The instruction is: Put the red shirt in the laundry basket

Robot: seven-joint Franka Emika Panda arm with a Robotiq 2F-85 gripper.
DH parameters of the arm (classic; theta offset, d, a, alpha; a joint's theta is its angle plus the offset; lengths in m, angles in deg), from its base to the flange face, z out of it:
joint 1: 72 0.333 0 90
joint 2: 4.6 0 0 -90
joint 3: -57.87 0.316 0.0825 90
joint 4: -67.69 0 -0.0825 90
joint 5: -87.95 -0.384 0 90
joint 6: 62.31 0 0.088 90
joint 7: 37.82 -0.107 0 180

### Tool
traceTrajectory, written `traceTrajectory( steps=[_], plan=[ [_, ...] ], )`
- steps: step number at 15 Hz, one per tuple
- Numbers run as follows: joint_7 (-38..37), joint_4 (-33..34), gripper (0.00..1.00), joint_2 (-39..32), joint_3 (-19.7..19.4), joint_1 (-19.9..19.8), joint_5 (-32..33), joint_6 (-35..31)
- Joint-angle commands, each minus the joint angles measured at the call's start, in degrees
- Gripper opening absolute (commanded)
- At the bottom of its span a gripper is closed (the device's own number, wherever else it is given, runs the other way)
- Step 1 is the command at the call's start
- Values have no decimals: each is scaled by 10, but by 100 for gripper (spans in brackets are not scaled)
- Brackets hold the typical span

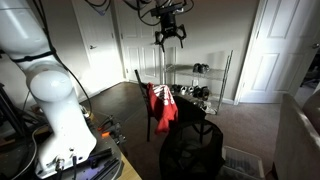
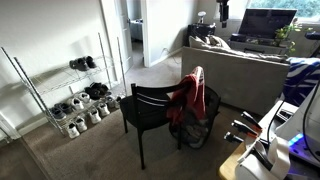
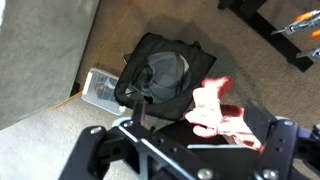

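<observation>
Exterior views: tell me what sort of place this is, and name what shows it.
Probably a living room in a home. A wire shoe rack stands on carpet, there is a sofa, and the red shirt hangs over a black chair next to the laundry basket.

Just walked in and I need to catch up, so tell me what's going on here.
The robot arm is not holding anything. Its end effector hangs high above the scene, jaws apart and empty. The red shirt is draped over the back of the dark chair. The black laundry basket sits on the carpet right beside the chair. The shirt is not yet in the basket.
</observation>
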Motion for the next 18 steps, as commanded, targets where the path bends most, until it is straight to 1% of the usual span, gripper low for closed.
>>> traceTrajectory(
  steps=[1, 2, 3, 4, 6, 12, 16, 18],
  plan=[
    [120, -33, 100, 20, -18, -14, 43, -30],
    [149, -38, 100, 22, -24, -17, 55, -39],
    [94, -9, 100, 1, -12, -11, 31, -13],
    [116, -13, 100, 2, -18, -16, 37, -20],
    [134, -17, 100, 3, -22, -21, 38, -25],
    [140, -17, 100, 4, -19, -18, 41, -27],
    [184, -18, 100, 13, 6, 4, 54, -55],
    [205, -8, 100, 12, 27, 20, 62, -50]
  ],
)
